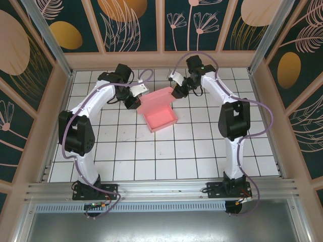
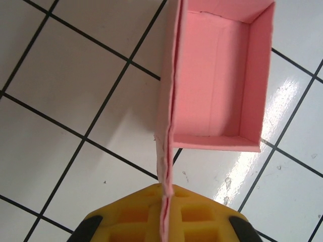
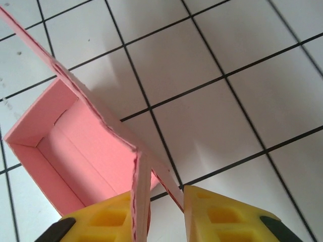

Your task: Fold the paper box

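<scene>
Yellow-padded left gripper (image 2: pixel 165 214) pinches the raised lid edge of the paper box (image 1: pixel 160 115), which sits open on the desk (image 1: pixel 151 161) toward its far side. Right gripper (image 3: pixel 166 214) straddles the lid's other corner; whether it grips, I cannot tell.

The paper box (image 1: pixel 160 117) with its raised lid blocked the far middle of the bench (image 1: pixel 151 161), and the left pincer (image 1: pixel 136 103) and right pincer (image 1: pixel 175 94) crowded its far corners. Open tiles lay nearer, between both arms. The side walls (image 1: pixel 53 116) hemmed the edges.
</scene>
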You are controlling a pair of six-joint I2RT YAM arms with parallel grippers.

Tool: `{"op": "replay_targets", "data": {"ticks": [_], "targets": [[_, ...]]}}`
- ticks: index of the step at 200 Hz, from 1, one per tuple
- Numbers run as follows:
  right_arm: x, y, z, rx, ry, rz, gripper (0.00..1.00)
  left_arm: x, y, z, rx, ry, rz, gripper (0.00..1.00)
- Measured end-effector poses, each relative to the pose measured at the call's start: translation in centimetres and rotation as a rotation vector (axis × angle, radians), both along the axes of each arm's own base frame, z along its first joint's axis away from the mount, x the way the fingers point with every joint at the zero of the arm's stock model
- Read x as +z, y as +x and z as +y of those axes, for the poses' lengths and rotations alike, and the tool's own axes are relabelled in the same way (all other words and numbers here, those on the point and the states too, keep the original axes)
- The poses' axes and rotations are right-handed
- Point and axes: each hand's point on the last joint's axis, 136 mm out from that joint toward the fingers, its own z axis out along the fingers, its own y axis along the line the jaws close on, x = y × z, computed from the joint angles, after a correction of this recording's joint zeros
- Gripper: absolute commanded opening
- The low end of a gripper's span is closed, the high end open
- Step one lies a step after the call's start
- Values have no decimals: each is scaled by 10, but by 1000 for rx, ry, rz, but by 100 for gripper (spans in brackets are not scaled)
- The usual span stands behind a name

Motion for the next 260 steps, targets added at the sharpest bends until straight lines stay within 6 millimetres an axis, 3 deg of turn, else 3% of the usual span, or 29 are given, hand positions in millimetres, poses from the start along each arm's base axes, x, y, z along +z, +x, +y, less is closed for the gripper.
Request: {"op": "replay_targets", "data": {"ticks": [49,90,103,167,188,208,260], "targets": [[3,-1,2,50,-13,23,27,-2,9,-2,3,7,-5,0],[-6,-3,3,74,-21,65,23,-3,9,0,6,18,-4,0],[-9,-6,2,78,-26,79,17,-3,9,0,6,19,-2,0],[-11,-10,-1,76,-39,101,19,-6,9,0,6,22,5,0],[-12,-9,-2,73,-45,100,15,-6,10,0,6,22,4,0],[-13,-9,-2,77,-48,98,0,-7,10,0,7,23,4,0],[-13,-9,-2,75,-49,99,0,-7,10,0,7,23,5,8]]}}
